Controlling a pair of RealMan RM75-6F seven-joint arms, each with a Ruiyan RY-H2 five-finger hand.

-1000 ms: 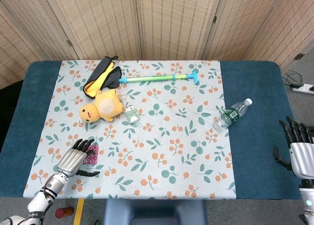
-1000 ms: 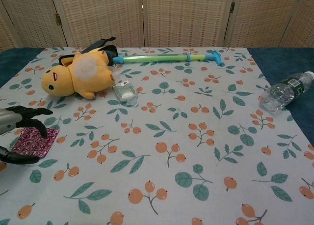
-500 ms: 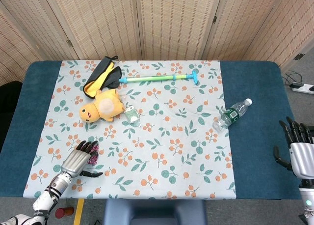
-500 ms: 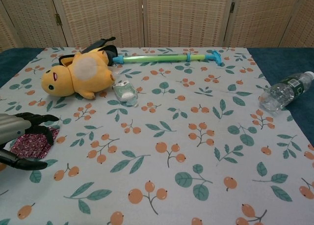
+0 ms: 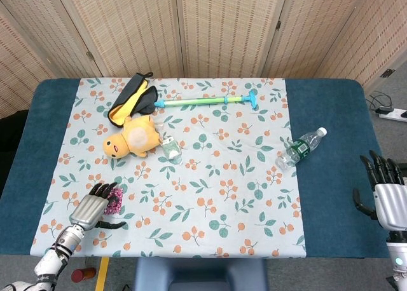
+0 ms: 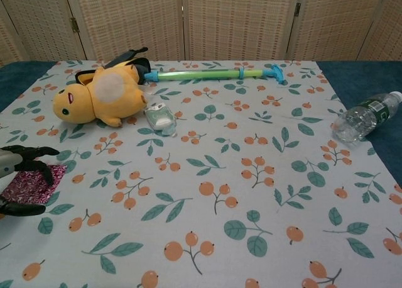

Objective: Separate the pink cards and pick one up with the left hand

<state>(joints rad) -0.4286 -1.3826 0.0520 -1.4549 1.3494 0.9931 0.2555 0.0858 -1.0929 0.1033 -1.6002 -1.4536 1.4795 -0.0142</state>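
Floral cloth [image 5: 210, 176] across blue table, seen from head: left hand [image 5: 95, 206] draped over pink cards [image 5: 115, 202] near front-left edge, fingers curled on top. Right hand [image 5: 386, 192] idle, fingers apart. Chest view: cards [image 6: 34, 182] flat, seemingly unseparated, none lifted.

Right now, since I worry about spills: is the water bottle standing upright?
No, the water bottle lies on its side at the tablecloth's right edge, cap pointing toward the far right.
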